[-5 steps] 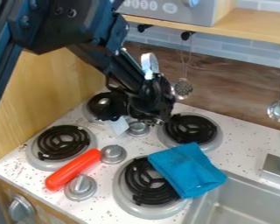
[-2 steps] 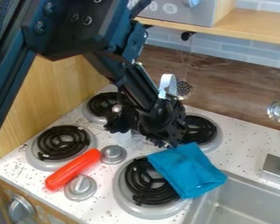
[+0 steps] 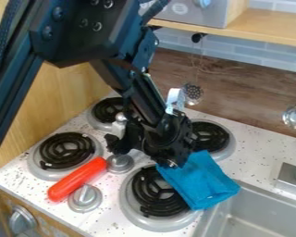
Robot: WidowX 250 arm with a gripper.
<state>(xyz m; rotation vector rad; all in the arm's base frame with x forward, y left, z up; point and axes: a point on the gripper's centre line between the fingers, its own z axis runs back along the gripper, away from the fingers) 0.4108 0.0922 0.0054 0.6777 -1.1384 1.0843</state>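
The black gripper hangs over the middle of the stove with its two fingers spread apart. Its right finger is close by the upper left corner of a folded blue cloth; whether they touch I cannot tell. That cloth lies partly on the front right burner and reaches the sink's edge. To the gripper's lower left, a red-orange rounded object lies slanted between the front left burner and two grey knobs, one of them close by its lower side.
Behind the arm are the back left burner and back right burner. A grey sink with a faucet base is at the lower right. Metal strainers and a ladle hang below the wooden shelf.
The gripper has moved down and toward the front of the stove, first shifting right, and now stands closer to the blue cloth. The cloth and the red-orange object have not moved.
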